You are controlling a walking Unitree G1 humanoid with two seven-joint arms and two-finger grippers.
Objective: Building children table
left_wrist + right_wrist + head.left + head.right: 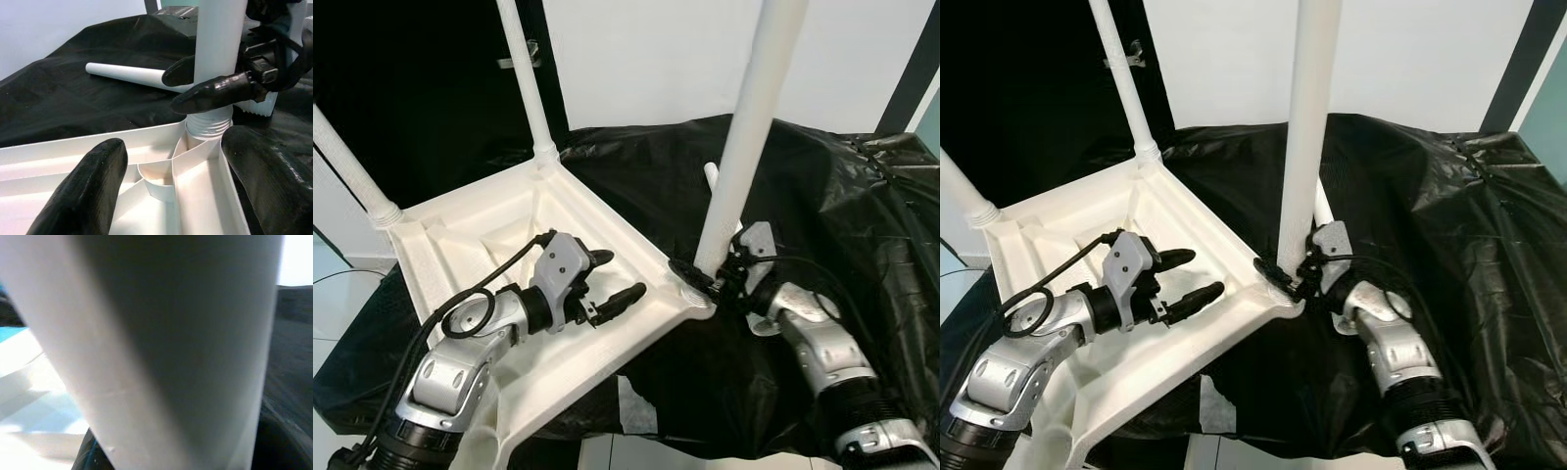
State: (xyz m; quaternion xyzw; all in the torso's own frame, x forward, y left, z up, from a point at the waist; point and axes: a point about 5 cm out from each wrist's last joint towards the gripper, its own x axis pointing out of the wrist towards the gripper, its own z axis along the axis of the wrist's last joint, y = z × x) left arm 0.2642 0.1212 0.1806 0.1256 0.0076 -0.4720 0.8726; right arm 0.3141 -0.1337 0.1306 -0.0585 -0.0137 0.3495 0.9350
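A white children's table (460, 235) lies upside down on a black-covered surface. Two legs (524, 73) (352, 162) stand screwed in at the far and left corners. A third leg (744, 137) stands upright in the near right corner socket (210, 125). My right gripper (703, 276) is shut around the base of that leg, and its fingers (215, 90) show in the left wrist view. In the right wrist view the leg (171, 347) sits very close. My left gripper (621, 274) hovers open over the table's ribbed underside, pointing at that corner. A loose leg (127, 74) lies on the cover behind.
Crumpled black sheeting (822, 196) covers the work surface and drapes over its edges. A white wall (656, 59) stands behind, with a dark opening (411, 88) at the left. A white patch (636, 406) shows at the sheet's front edge.
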